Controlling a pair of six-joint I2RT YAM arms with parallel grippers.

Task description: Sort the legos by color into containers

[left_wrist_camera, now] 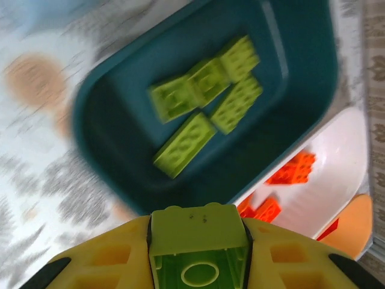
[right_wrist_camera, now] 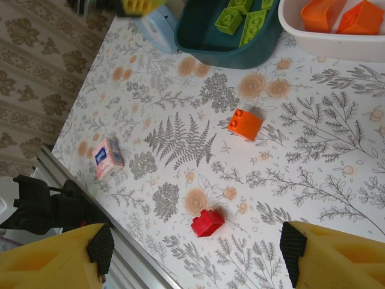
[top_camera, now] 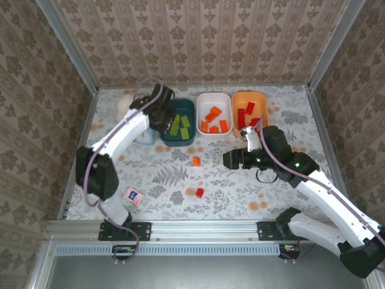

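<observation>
Three tubs (top_camera: 214,96), two loose bricks (top_camera: 196,161)

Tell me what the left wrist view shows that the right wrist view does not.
Left wrist, not right: a light green brick clamped in the left jaws, and a corner of the orange tub. Right wrist, not left: a loose orange brick, a red brick and a pink-and-white card on the table. Both: the dark teal tub with green bricks, and the white tub.
</observation>
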